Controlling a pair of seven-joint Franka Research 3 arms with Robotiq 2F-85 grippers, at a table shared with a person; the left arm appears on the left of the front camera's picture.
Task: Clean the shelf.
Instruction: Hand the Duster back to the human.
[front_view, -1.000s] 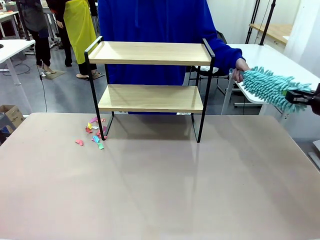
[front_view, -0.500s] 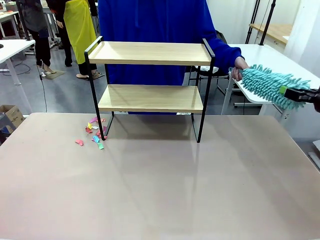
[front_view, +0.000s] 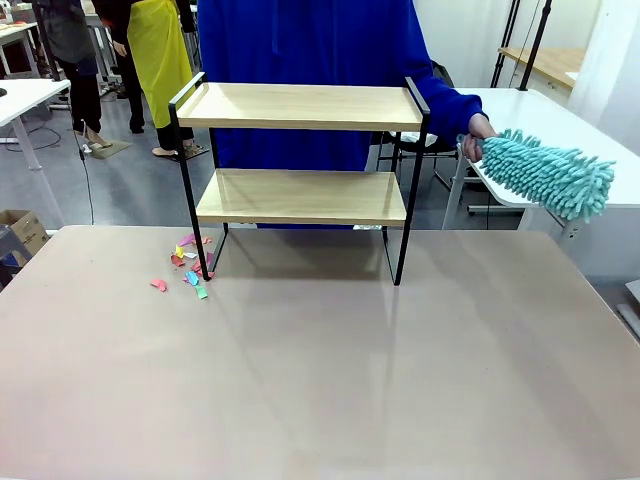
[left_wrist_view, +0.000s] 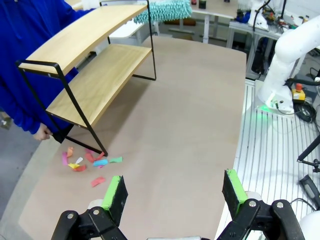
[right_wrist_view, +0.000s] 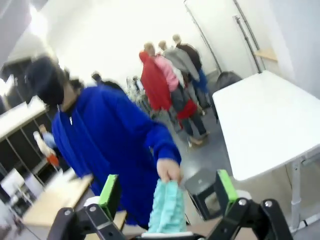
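Observation:
The shelf (front_view: 300, 105) stands at the far middle of the table, both light wood boards bare; it also shows in the left wrist view (left_wrist_view: 95, 65). A person in blue holds a teal fluffy duster (front_view: 545, 175) by its handle end in one hand (front_view: 478, 135), out to the right of the shelf. In the right wrist view my right gripper (right_wrist_view: 167, 192) is open, its green pads wide apart, with the duster (right_wrist_view: 167, 207) low between them and the person's hand (right_wrist_view: 169, 172) on its far end. My left gripper (left_wrist_view: 175, 190) hangs open above the table, holding nothing.
Several coloured paper scraps (front_view: 185, 268) lie on the beige table (front_view: 320, 380) by the shelf's front left leg, also seen from the left wrist (left_wrist_view: 87, 162). A white table (front_view: 560, 115) stands behind on the right. People stand farther off.
My right gripper opened off the duster's tip and drew back out of the front view to the right. The person still holds the duster, at about the same height.

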